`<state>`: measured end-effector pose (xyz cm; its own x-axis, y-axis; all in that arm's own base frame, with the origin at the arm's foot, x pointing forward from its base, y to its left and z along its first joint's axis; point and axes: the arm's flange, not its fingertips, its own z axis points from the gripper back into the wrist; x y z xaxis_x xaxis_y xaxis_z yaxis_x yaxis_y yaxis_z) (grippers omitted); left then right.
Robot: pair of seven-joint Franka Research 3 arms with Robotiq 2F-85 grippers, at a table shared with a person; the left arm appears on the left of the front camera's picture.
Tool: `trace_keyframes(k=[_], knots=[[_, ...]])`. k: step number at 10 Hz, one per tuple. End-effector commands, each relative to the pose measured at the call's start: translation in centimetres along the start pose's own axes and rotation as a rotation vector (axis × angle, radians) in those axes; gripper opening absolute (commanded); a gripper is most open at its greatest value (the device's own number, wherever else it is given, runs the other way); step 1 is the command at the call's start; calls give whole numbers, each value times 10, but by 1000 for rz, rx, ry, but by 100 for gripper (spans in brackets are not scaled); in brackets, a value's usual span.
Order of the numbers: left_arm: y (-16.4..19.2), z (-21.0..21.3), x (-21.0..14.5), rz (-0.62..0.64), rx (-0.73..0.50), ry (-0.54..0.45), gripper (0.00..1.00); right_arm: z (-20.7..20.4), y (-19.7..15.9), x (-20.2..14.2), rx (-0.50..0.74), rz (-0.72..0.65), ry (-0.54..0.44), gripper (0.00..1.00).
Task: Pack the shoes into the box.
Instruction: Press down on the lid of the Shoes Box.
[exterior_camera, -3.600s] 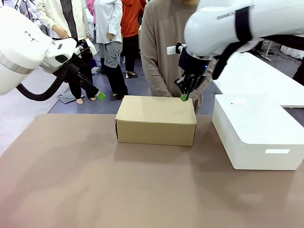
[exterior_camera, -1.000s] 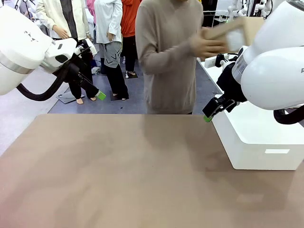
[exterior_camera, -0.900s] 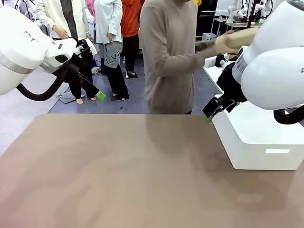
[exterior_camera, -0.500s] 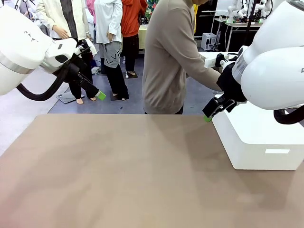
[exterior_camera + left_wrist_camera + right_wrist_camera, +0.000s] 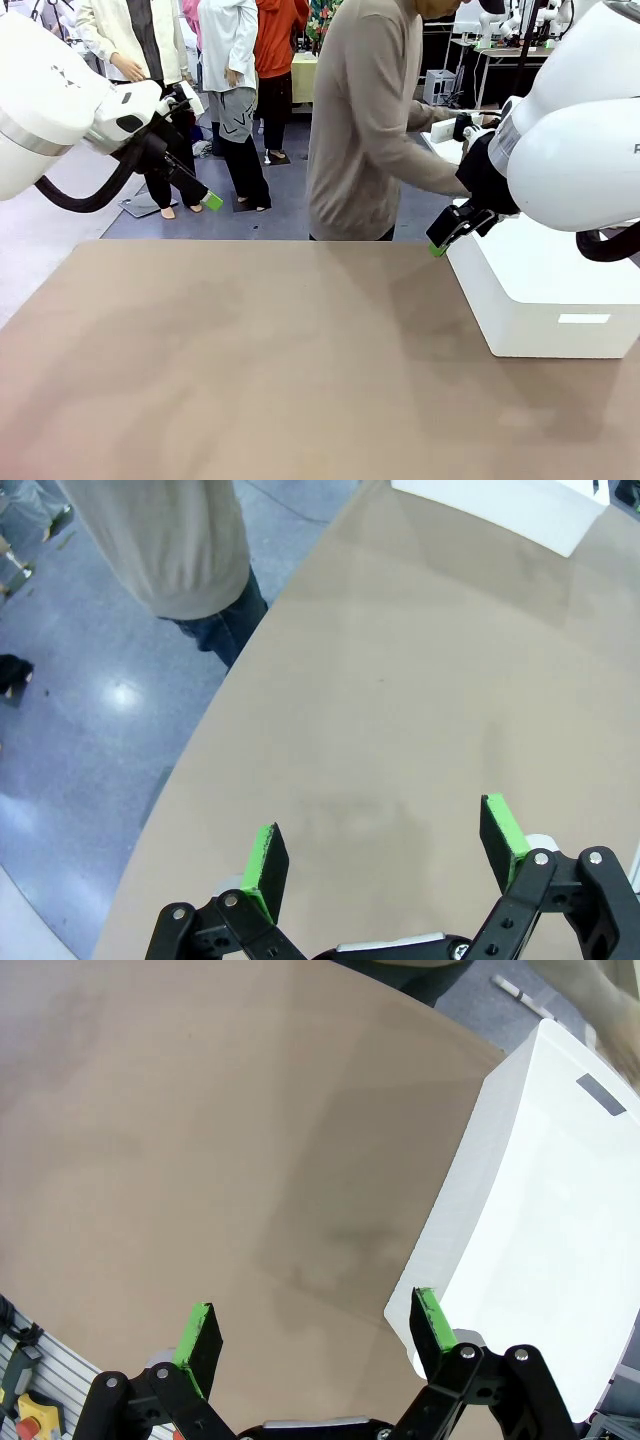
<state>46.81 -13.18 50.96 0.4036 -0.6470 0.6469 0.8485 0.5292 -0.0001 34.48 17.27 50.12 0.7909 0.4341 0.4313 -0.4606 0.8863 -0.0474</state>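
Note:
The shoes and the box are out of view. My left gripper [image 5: 205,198] hangs open and empty beyond the table's far left corner; in the left wrist view its green pads [image 5: 264,860] stand wide apart over bare brown table [image 5: 420,680]. My right gripper [image 5: 440,243] is open too, hovering at the near-left corner of the white block [image 5: 540,290]. From the right wrist, that gripper [image 5: 315,1325] has nothing between its fingers.
A person in a beige sweater [image 5: 370,120] stands at the far edge, turned right, with an arm stretched behind my right arm. The white block [image 5: 540,1220] takes up the table's right side. Other people stand farther back on the left.
The person, who held the brown box up at the right earlier, has swung it behind my right arm and leaned that way. Neither arm has moved.

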Motion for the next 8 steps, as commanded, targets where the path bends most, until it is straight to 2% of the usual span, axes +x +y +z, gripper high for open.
trace_keyframes(k=[1,8], knots=[[1,1,-1,-7,8,-1,100,2,-1,3,-2,-1,3,100],[1,1,-1,-7,8,-1,100,2,-1,3,-2,-1,3,100]])
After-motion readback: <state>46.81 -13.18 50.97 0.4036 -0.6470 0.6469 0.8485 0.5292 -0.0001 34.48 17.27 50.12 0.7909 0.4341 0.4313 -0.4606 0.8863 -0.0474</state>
